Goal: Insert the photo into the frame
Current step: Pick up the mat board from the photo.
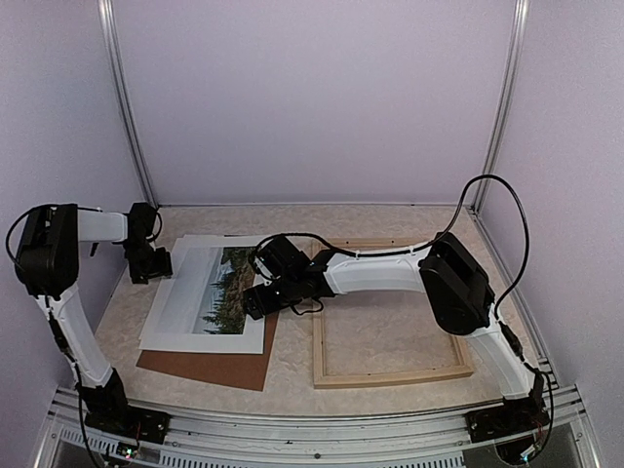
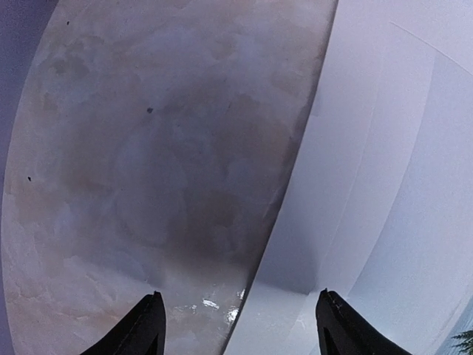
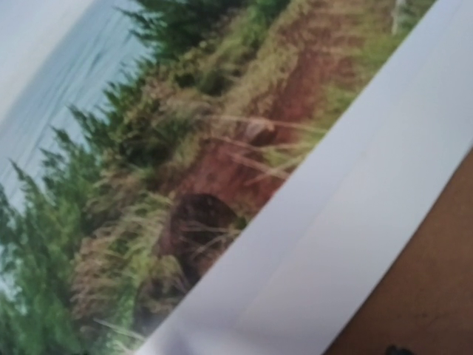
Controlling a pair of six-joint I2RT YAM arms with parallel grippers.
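The photo (image 1: 200, 292), evergreens with a wide white border, lies flat at the table's left, partly on a brown backing board (image 1: 210, 366). The pale wood frame (image 1: 319, 341) lies to its right, with bare table inside it. My left gripper (image 1: 156, 265) is low at the photo's left edge. In the left wrist view it (image 2: 244, 329) is open, and the photo's white border (image 2: 384, 185) runs between its black fingertips (image 2: 148, 329). My right gripper (image 1: 255, 300) hovers close over the photo's right part. Its wrist view is filled by the print (image 3: 185, 148), and its fingers are out of sight.
The brown board (image 3: 436, 281) sticks out past the photo's near and right edges. The marbled beige tabletop (image 2: 148, 148) lies left of the photo. The right forearm reaches across the frame's far-left corner. Walls and metal posts close the table on three sides.
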